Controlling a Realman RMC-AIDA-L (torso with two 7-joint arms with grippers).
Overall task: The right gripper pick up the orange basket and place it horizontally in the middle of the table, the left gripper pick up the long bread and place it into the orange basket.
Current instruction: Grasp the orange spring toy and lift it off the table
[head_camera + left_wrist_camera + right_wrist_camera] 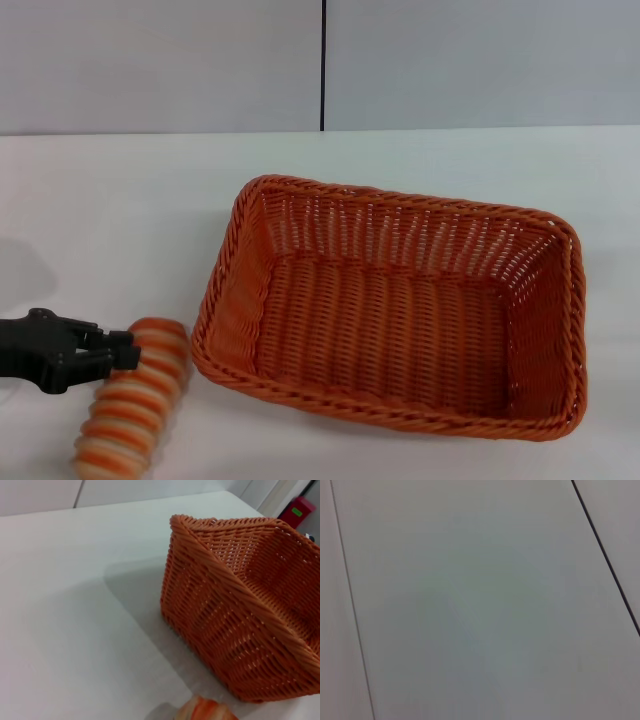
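Head view: orange basket sits flat, long side across, roughly mid-surface, empty. Long bread lies just left of the basket's near-left corner, on the surface. Left gripper reaches in from the left edge, jaws at the bread's far end; whether they are clamped on it or just open around it, cannot tell. Right gripper not in view.

Left wrist view: basket wall close ahead; a sliver of bread at the frame's bottom edge.

Right wrist view: only a pale panelled wall; arm appears parked.

Judgement: basket placement done; bread pickup in hand. Grip square across the loaf, lift above the braided rim before crossing, release over the basket's centre.
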